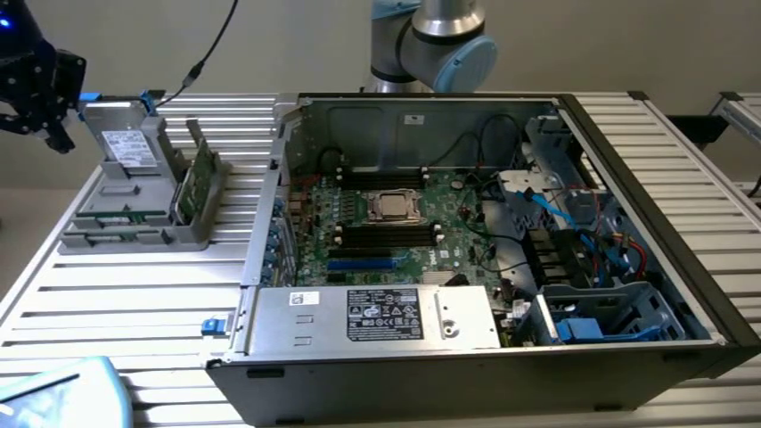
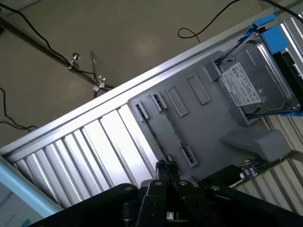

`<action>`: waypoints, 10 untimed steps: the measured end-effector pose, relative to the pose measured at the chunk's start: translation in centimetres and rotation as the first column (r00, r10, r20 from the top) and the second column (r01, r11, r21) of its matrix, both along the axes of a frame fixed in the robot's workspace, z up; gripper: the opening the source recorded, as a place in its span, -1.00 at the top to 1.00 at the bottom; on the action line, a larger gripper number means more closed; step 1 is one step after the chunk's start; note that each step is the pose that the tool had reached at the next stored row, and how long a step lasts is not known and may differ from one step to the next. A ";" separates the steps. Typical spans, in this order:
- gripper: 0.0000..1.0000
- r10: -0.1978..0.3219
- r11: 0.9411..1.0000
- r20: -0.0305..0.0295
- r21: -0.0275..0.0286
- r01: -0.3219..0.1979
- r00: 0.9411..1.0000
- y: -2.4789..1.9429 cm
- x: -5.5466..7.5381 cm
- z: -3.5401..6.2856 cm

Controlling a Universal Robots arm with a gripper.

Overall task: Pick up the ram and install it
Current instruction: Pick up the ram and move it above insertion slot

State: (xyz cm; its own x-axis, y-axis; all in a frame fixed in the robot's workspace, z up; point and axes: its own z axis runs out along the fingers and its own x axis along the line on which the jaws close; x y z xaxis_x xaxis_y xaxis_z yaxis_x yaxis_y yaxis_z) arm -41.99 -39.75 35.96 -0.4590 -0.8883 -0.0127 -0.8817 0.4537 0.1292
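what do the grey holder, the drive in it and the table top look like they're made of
Grey holder: probably matte plastic, an even dull grey with moulded slots.
Drive: bare metal casing with a silvery sheen, white paper label.
Table top: likely aluminium, pale ribbed slats that catch the light.

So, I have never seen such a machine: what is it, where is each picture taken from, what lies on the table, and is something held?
This is one robot arm with a gripper. The exterior view comes from a camera off the arm; the wrist view looks down past the gripper, whose fingers are shut and hold nothing. On the slatted metal table stands an open computer case, its motherboard showing. At the exterior view's left, a grey holder carries a hard drive with a white label, a wider green circuit card standing on edge, and the ram, a narrow green stick lying along its front. The gripper hangs over this holder.
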 end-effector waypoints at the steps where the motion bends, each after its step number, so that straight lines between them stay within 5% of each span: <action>1: 0.79 0.018 1.000 0.000 0.003 -0.018 1.000 0.00 0.0 -0.02; 6: 0.79 0.109 0.994 0.001 0.019 -0.109 0.994 0.00 0.0 -0.09; 10: 0.79 0.181 0.983 0.003 0.030 -0.181 0.983 0.00 0.0 -0.16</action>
State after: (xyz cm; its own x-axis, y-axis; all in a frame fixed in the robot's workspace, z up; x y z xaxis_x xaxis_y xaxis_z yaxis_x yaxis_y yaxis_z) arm -41.99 -39.74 35.80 -0.2903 -0.9561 -0.0407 -0.9490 0.2822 0.1404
